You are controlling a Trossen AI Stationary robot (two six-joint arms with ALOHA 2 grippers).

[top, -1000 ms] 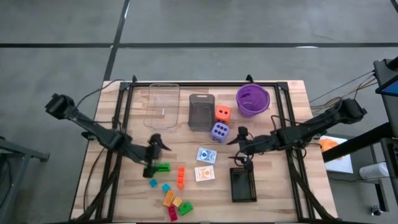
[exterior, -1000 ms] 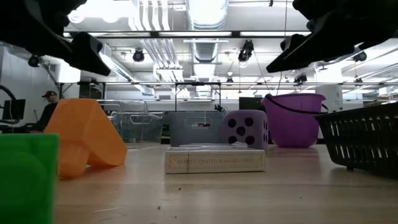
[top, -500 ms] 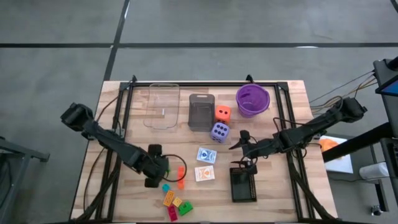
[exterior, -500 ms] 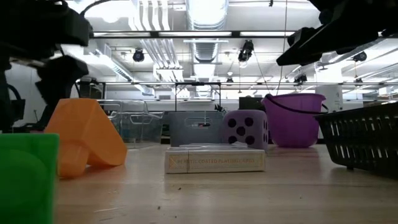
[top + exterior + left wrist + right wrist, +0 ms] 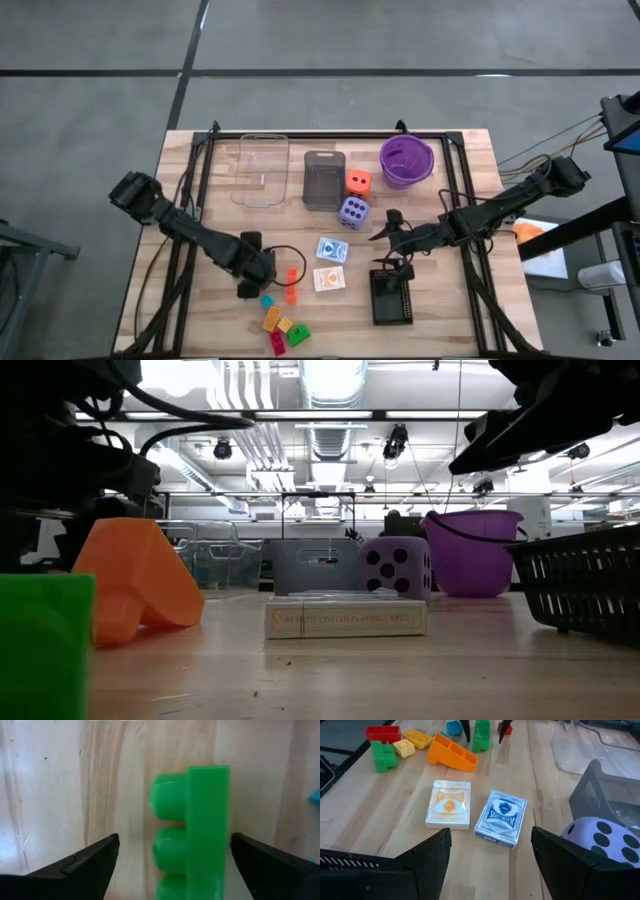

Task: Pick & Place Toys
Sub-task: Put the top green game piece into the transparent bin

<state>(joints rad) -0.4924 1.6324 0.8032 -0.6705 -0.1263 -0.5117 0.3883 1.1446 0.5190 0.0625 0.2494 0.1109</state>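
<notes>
A: What has changed around the orange ramp brick point(image 5: 290, 285)?

B: The left gripper point(image 5: 172, 865) has dropped just beside it, and its spread jaws now straddle the green brick point(image 5: 192, 832) without pinching yet. A grasp looks imminent.

A: And the brick?

B: Glossy green, round studs sideways, lying on the table point(image 5: 450, 300). The right gripper point(image 5: 490, 855), unclenched and empty, hovers to the right of the card packs point(image 5: 501, 817).
</notes>
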